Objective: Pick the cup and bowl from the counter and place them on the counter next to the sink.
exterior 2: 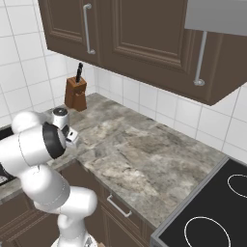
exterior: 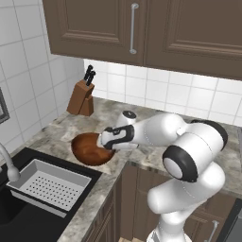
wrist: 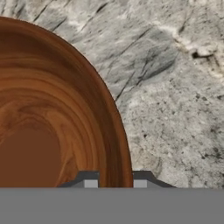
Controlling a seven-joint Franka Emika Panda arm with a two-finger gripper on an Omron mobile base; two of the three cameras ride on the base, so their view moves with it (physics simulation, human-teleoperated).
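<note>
The bowl (exterior: 89,149), wide, glossy and reddish-brown, sits on the grey marbled counter (exterior: 56,130) right beside the black sink (exterior: 12,215). My gripper (exterior: 109,147) reaches down at the bowl's right edge. In the hand view the two fingertips (wrist: 90,183) straddle the bowl's rim, one inside the bowl (wrist: 52,113) and one outside over the counter (wrist: 175,87), so the gripper (wrist: 115,183) is shut on the rim. The cup is out of view.
A light grey perforated rack (exterior: 47,184) lies in the sink, with the faucet (exterior: 7,165) at the left edge. A knife block (exterior: 81,98) stands in the back corner by the tiled wall. A black stovetop (exterior 2: 212,212) lies far right. Wall cabinets hang overhead.
</note>
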